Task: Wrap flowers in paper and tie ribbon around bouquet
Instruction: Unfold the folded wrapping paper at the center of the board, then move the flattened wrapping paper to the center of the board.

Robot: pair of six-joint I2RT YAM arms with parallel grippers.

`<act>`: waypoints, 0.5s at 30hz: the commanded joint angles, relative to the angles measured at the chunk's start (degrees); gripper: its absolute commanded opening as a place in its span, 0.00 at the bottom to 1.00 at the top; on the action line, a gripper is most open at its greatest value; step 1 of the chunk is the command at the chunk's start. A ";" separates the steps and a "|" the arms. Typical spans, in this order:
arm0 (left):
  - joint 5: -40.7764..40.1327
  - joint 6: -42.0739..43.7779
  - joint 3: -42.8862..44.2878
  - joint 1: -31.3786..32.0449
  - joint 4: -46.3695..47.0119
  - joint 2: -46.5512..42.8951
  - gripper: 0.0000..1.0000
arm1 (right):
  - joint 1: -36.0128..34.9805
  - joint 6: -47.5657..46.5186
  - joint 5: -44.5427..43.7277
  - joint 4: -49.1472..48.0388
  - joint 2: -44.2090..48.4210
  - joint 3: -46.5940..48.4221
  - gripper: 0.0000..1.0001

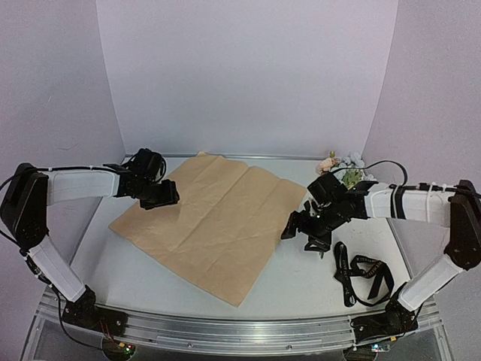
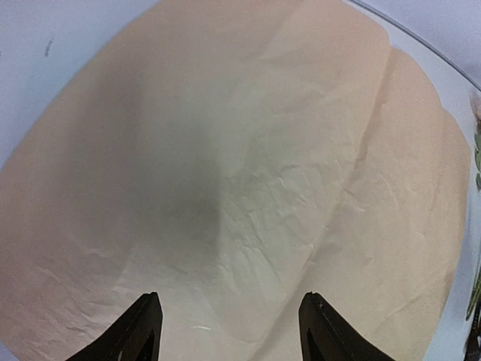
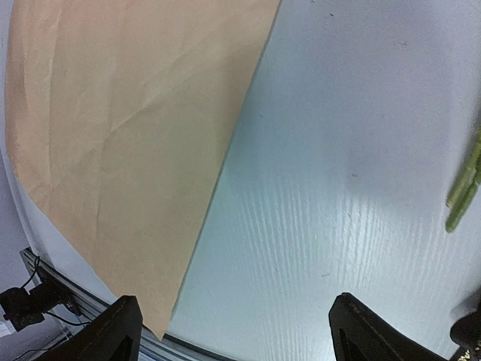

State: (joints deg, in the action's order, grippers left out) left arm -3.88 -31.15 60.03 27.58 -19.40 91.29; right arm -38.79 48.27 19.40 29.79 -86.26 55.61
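Note:
The paper [image 1: 218, 222] lies flat in the middle of the table with its tan face up, creased and with one corner toward the front. My left gripper [image 1: 161, 197] hovers over its left corner, jaws open and empty; in the left wrist view the gripper [image 2: 231, 301] has only paper [image 2: 248, 150] below it. My right gripper [image 1: 301, 229] stands open just off the paper's right corner, over bare table [image 3: 338, 150] beside the paper's edge [image 3: 128, 120]. The flowers [image 1: 342, 167] lie at the back right, behind the right arm; green stems [image 3: 466, 184] show at the right. The black ribbon [image 1: 361, 272] lies loose at the front right.
A metal rail [image 1: 240, 331] runs along the table's front edge, with both arm bases on it. White walls close the back and sides. Bare white table [image 1: 301, 293] shows between the paper's front corner and the ribbon.

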 commanded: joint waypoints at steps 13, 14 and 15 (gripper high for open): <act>7.44 -2.88 0.55 6.26 8.50 10.49 0.52 | 6.35 10.10 2.16 -24.13 -16.97 1.56 0.80; 7.32 -2.71 0.80 6.26 8.38 10.78 0.51 | 6.83 10.66 2.25 -24.78 -17.35 1.36 0.79; 7.15 -2.63 1.01 6.27 8.28 11.17 0.51 | 7.17 11.16 2.29 -25.56 -17.80 1.01 0.79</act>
State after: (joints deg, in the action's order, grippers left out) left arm 3.14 -34.13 59.72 34.02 -12.98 101.45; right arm -33.22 56.52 21.38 10.31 -102.43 55.94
